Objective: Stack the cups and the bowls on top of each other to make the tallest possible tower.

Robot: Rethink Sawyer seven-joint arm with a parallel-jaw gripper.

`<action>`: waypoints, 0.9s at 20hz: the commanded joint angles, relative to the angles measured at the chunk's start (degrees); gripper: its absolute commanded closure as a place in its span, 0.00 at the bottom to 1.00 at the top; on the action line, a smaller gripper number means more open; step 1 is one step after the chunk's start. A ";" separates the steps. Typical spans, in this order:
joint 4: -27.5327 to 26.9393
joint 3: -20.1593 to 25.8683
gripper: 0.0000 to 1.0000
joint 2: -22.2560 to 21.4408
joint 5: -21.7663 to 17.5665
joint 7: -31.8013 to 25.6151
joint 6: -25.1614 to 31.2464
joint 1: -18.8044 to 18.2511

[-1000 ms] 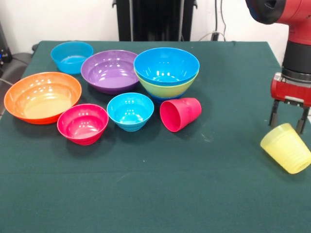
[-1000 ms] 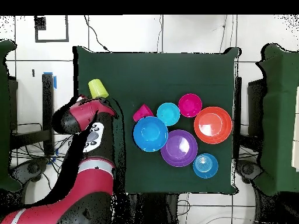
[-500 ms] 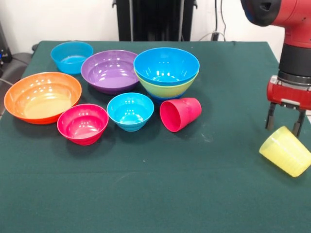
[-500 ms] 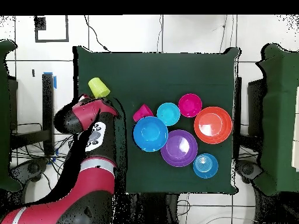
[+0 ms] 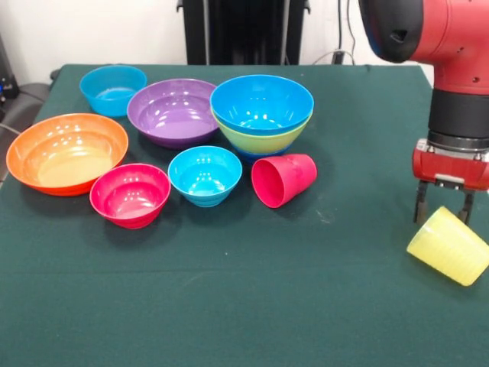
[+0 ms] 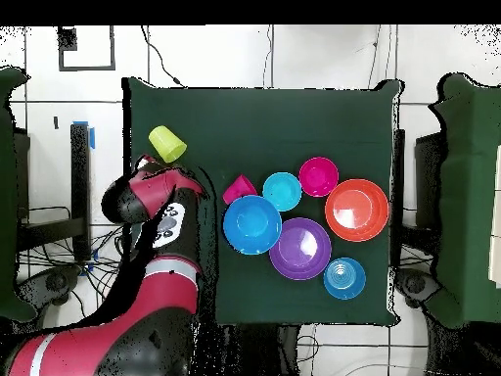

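The yellow cup [image 5: 449, 245] lies on its side at the table's right edge; it also shows in the overhead view [image 6: 167, 144]. My gripper [image 5: 443, 214] is open just behind and above it, one finger at each side of the cup's top, holding nothing. The red-pink cup [image 5: 283, 180] lies on its side mid-table. The tower [image 5: 261, 115] is a bright blue bowl in a lime green bowl, a dark blue one just showing beneath. Loose bowls: purple [image 5: 173, 112], orange [image 5: 66, 152], pink-red [image 5: 130, 194], cyan [image 5: 205, 175], small blue [image 5: 113, 89].
The green table [image 5: 229, 306] has open cloth along its near side and between the red-pink cup and the yellow cup. In the overhead view my arm [image 6: 147, 255] covers the table's left edge.
My arm and gripper have shifted left and a little lower over the yellow cup. The cup has turned and slid slightly. The bowls and the red-pink cup have not moved.
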 commanded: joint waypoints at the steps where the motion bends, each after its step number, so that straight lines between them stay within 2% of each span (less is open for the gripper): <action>1: -1.78 3.67 0.00 1.87 1.09 2.96 -2.31 -1.39; 5: -0.34 4.98 0.00 1.42 0.99 2.97 -3.64 -2.52; 6: 0.11 4.57 1.00 1.43 1.34 3.81 -4.56 -2.22; 8: -0.32 3.30 1.00 1.80 1.13 4.10 -5.81 -1.50; 18: 0.34 3.59 1.00 1.74 0.48 3.41 -7.61 -2.01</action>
